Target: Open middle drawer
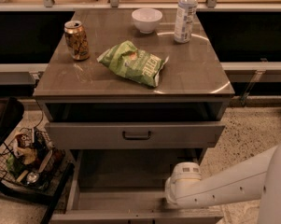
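The middle drawer (130,216) is the lower of the two drawers in view. It is pulled far out toward me, and its grey front edge lies along the bottom of the camera view. Its handle is out of view, and its inside (126,171) looks bare. My gripper (172,202) is at the end of the white arm (233,183), low over the drawer's right front part, just behind the front panel. The drawer above it (135,135) has a dark bar handle (136,135) and stands a little way out.
On the cabinet top (196,73) are a drink can (77,40), a green chip bag (133,63), a white bowl (147,19) and a water bottle (185,14). A wire basket of clutter (25,160) stands on the floor at the left.
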`<state>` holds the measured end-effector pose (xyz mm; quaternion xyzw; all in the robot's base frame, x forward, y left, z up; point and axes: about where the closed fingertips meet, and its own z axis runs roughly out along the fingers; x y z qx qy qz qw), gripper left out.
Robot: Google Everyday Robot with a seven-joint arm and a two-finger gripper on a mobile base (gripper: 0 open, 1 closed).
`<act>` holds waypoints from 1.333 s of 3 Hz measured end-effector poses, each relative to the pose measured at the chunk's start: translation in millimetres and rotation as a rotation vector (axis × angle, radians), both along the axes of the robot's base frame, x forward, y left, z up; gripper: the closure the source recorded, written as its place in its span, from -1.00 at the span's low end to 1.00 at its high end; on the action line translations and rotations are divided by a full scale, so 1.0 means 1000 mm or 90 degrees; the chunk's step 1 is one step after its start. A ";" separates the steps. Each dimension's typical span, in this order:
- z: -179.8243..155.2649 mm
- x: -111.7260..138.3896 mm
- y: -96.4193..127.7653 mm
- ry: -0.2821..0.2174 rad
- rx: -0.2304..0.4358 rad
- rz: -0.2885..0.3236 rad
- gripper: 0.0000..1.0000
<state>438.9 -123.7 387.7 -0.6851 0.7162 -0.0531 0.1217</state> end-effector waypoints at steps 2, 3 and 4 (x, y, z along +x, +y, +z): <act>-0.001 -0.001 0.000 0.002 0.000 0.001 -0.30; -0.002 -0.002 0.001 0.003 0.000 0.001 -0.76; -0.003 -0.002 0.001 0.004 0.000 0.001 -1.00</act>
